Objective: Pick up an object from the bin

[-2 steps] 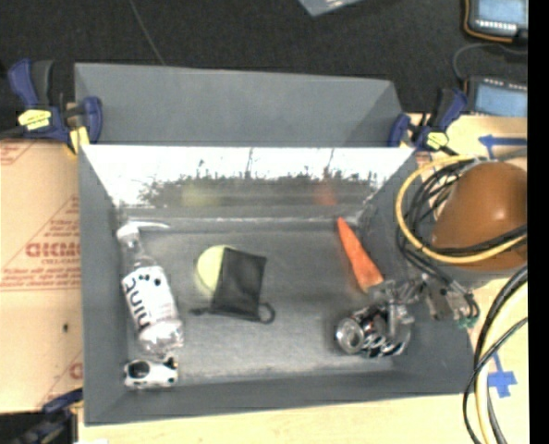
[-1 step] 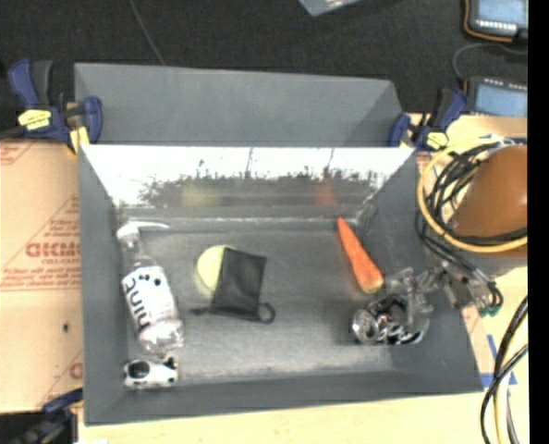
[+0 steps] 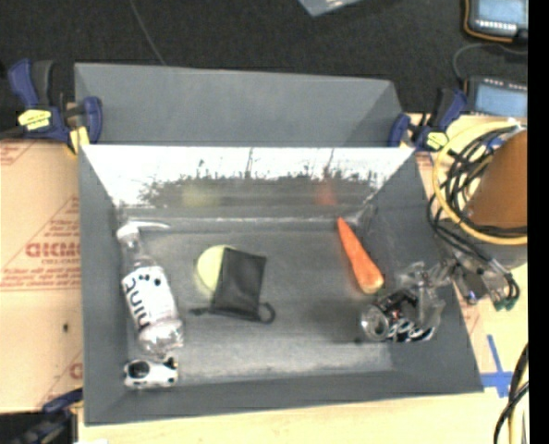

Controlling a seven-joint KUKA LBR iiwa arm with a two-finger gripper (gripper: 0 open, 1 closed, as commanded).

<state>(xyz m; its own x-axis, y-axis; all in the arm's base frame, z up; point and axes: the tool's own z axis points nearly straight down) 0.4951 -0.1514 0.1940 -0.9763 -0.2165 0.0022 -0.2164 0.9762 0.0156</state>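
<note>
Your claw (image 3: 399, 320) sits low in the lower right of the bin (image 3: 284, 345); you cannot tell whether it is apart or together. Just above it lies an orange carrot (image 3: 359, 253), its thin end toward the back wall. Left of centre, a black pouch (image 3: 237, 283) overlaps a yellow ball (image 3: 207, 271). At far left a clear bottle (image 3: 149, 303) lies, with a small black-and-white thing (image 3: 151, 371) below it

Grey metal bin (image 3: 237, 109), gripper (image 3: 399, 322) low at the right side, just below an orange carrot-shaped thing (image 3: 359, 255), black pouch (image 3: 238, 283) near the middle partly covering a yellow-green round thing (image 3: 208, 271), clear plastic bottle (image 3: 149, 303) at the left, small black-and-white thing (image 3: 152, 371) below it
</note>
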